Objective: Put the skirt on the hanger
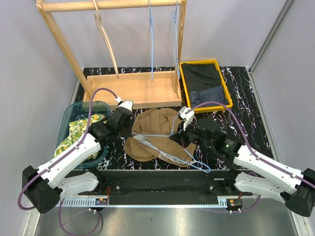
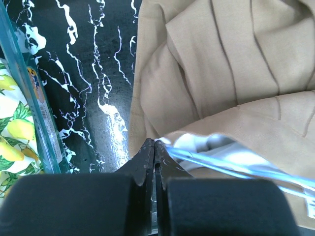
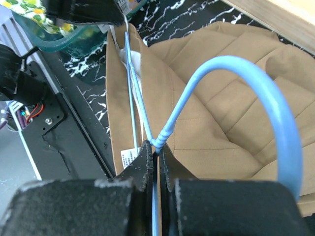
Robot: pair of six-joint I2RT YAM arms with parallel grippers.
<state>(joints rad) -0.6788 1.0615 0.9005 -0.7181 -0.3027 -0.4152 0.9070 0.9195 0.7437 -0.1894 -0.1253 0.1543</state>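
Observation:
A tan skirt [image 1: 155, 125] lies crumpled on the black marbled table between the arms. A blue wire hanger [image 1: 165, 136] rests across it, one arm slipped into the open waistband, where white lining [image 2: 211, 145] shows. My left gripper [image 1: 129, 128] is at the skirt's left edge. In the left wrist view it [image 2: 154, 142] is shut on the raised waistband edge of the skirt [image 2: 221, 73], right beside the hanger wire [image 2: 231, 169]. My right gripper [image 3: 155, 146] is shut on the hanger's twisted neck, and the hook [image 3: 256, 88] arches up to its right over the skirt [image 3: 221, 132].
A wooden rack [image 1: 133, 88] at the back carries a wooden hanger [image 1: 106, 37] and two blue ones [image 1: 151, 39]. A yellow bin [image 1: 222, 78] of dark clothes sits back right. A teal bin [image 1: 69, 115] with lemon-print cloth [image 2: 12, 132] stands beneath my left arm.

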